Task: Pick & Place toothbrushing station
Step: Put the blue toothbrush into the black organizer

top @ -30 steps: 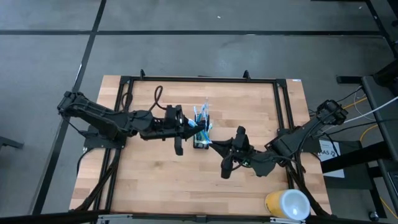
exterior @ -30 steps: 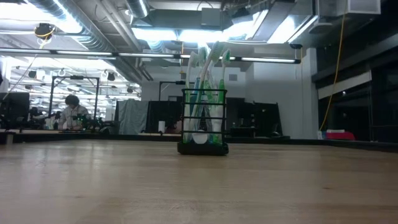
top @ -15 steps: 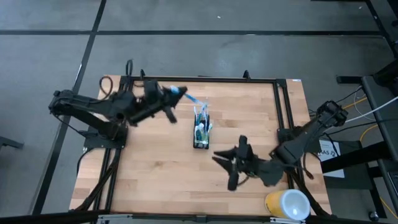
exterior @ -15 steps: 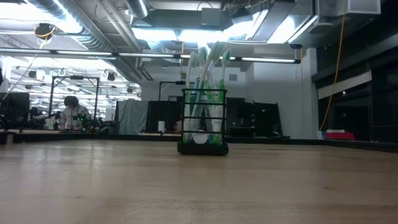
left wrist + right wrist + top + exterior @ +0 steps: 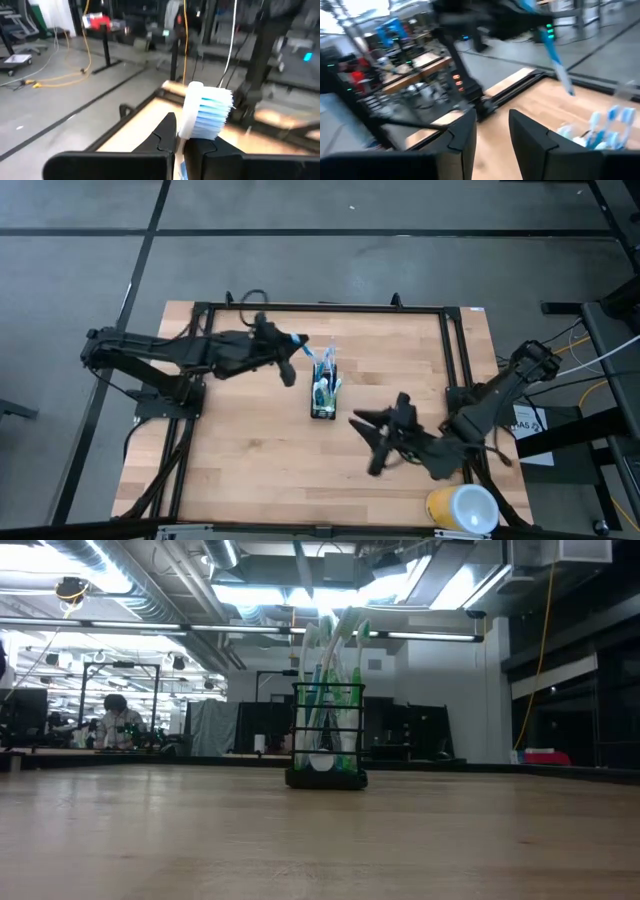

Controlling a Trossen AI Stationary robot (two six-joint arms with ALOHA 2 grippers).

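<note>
The black mesh holder (image 5: 323,392) stands upright on its base at mid-table (image 5: 327,736), with several toothbrushes standing in it. My left gripper (image 5: 290,352) hovers just far-left of it, shut on a blue-white toothbrush (image 5: 300,341). The white-and-blue bristle head (image 5: 207,112) shows in the left wrist view. My right gripper (image 5: 366,442) is to the near right of the holder. It is open, and nothing lies between its fingers (image 5: 465,137). My left gripper pinches the toothbrush between its two fingers (image 5: 167,135), at the neck just under the bristle head (image 5: 186,127). The head sticks out past the fingertips. The handle (image 5: 555,57) slants down toward the holder, its free end clear of the brushes below.
A large yellow-and-white cup (image 5: 462,508) stands at the table's near right corner. A black frame (image 5: 320,307) runs along the table's edges. Bare wood lies left of and in front of the holder. A person (image 5: 116,718) sits far off in the room.
My left gripper has taken the blue-white toothbrush from my right gripper, swung toward the far left edge, then come partway back toward the holder. My right gripper has opened. The holder has stayed put.
</note>
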